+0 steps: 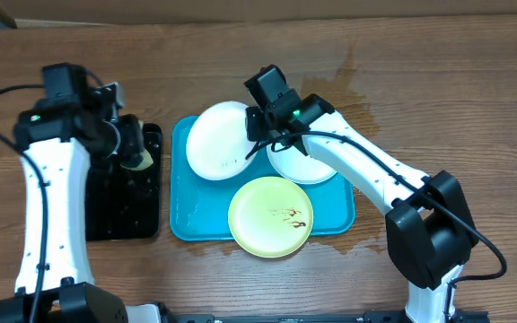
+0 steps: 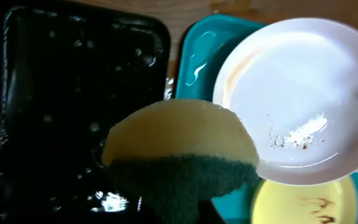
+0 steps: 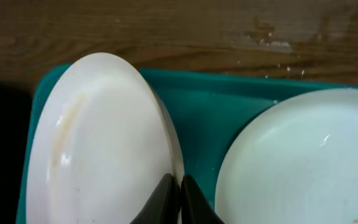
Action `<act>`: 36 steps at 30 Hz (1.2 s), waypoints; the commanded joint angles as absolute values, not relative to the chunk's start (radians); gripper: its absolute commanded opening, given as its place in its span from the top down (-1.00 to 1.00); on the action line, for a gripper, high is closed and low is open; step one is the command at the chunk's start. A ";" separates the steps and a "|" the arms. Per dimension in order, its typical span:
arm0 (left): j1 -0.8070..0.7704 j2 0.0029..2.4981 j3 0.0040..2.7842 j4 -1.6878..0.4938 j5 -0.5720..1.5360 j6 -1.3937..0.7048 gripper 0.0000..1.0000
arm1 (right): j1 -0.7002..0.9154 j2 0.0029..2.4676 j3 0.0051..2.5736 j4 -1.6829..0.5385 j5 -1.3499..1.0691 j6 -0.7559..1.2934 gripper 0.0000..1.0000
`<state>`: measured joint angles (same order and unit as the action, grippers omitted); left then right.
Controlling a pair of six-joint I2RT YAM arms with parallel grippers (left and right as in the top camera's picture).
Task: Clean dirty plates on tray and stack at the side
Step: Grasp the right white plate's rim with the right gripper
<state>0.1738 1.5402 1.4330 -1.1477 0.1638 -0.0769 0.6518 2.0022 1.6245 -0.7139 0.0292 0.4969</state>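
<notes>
Now the right claw (image 3: 180,194) pinches the white plate (image 1: 215,142) at the tray's (image 1: 183,224) eleven o'clock, tipped up; the left claw (image 1: 131,148) grips the sponge (image 2: 179,146) (setting the plate down looks next).

Wooden table (image 1: 240,54) (grain running left to right) carrying two trays side by side: a black tray (image 1: 124,220) at left, the turquoise tray (image 1: 183,215) just beside it at centre. A wet patch (image 1: 353,85) darkens the wood near the far right corner.

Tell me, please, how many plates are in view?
3. A tilted white plate at the tray's far left, its rim pinched by the right claw; a flat white plate at far right; a yellow-green plate overhanging the tray's near edge. None seems hidden.
</notes>
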 commanded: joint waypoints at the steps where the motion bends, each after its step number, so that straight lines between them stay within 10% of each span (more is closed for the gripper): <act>1: 0.114 1.571 1.442 -1.164 -0.015 -0.128 0.92 | 0.677 2.011 1.633 -0.731 0.005 0.645 0.87; 6: 0.083 1.584 1.442 -1.166 -0.007 -0.135 0.92 | 0.705 2.026 1.596 -0.754 0.005 0.837 0.71; 12: 0.083 1.585 1.442 -1.172 -0.007 -0.136 0.92 | 0.655 2.026 1.689 -0.827 -0.106 0.205 -0.68; 21: 0.083 1.591 1.442 -1.176 -0.007 -0.136 0.92 | 0.503 2.026 1.840 -0.905 -0.257 -0.141 -0.50; 31: 0.083 1.591 1.442 -1.202 0.000 -0.143 0.92 | 0.556 2.088 1.827 -0.773 -0.262 -0.258 -0.76; 36: 0.083 1.591 1.442 -1.205 0.000 -0.143 0.92 | 0.594 2.091 1.780 -0.679 -0.247 -0.271 -0.11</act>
